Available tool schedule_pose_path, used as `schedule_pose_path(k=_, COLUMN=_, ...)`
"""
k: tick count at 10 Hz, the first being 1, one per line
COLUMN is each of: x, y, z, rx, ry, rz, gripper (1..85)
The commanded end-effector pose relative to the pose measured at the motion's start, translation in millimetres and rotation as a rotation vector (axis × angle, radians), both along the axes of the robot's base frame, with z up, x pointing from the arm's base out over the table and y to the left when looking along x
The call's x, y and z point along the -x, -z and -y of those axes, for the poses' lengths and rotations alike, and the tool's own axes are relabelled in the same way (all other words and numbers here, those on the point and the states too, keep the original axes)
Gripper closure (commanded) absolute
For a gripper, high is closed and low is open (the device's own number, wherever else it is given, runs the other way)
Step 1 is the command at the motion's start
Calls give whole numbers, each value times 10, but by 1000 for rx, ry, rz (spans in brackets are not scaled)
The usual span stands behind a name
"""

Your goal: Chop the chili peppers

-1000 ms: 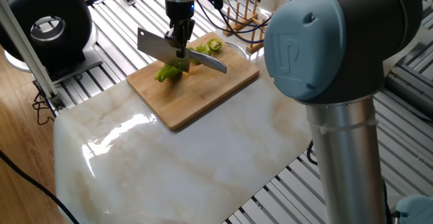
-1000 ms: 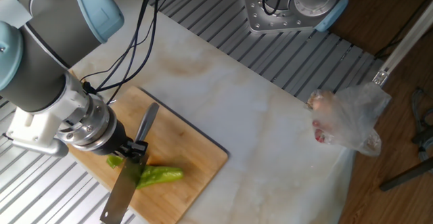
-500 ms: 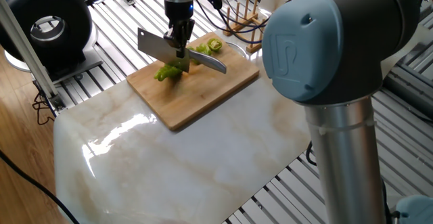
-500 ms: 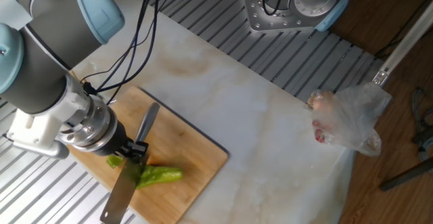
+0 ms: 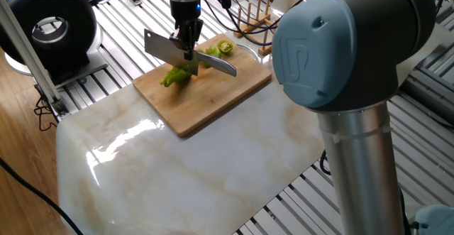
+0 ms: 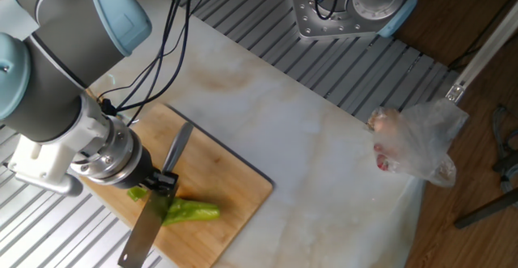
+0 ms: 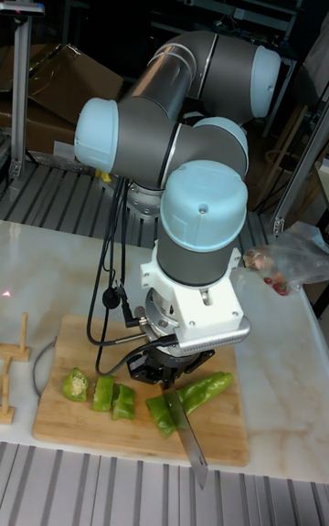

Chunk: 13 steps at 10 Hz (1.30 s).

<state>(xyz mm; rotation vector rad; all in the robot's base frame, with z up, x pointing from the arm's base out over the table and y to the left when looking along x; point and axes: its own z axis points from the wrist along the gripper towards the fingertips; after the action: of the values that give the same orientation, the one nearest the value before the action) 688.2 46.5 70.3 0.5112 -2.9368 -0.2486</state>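
Three cut pieces of chili [image 7: 102, 392] are lying in a row toward the nine o'clock end of the cutting board [image 5: 213, 93] in the tall fixed view, while the uncut length of the chili pepper [image 6: 191, 211] is resting across the board's middle, its tapered tip pointing to three o'clock. The gripper [image 5: 189, 47] is clamping its fingers on the blade of a knife [image 5: 170, 50], next to the handle, holding the blade crosswise over the pepper, edge down, at the cut end. From these views it is hard to tell whether the edge is touching the pepper or hovering just above it. To do this cut well, the blade is probably best brought straight down, square to the pepper and just beside the last cut face, then pressed until it is meeting the wood, so the slice is severed cleanly. Nothing is pinning the pepper, so a slanted or dragging stroke is likely to roll it or push it toward the board's edge.
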Motion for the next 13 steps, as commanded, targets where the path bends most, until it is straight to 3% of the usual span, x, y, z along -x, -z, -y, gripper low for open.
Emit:
schedule_pose_path(k=1, x=7, y=-10, z=12, rx=20, ry=39, rz=-5, gripper=843)
schedule_pose_path(k=7, x=53, y=-94, z=-41, rx=86, ry=113, rz=-28, gripper=843)
schedule_pose_path(k=13, x=139, y=-117, z=80, rx=126, ry=144, rz=-51, gripper=843)
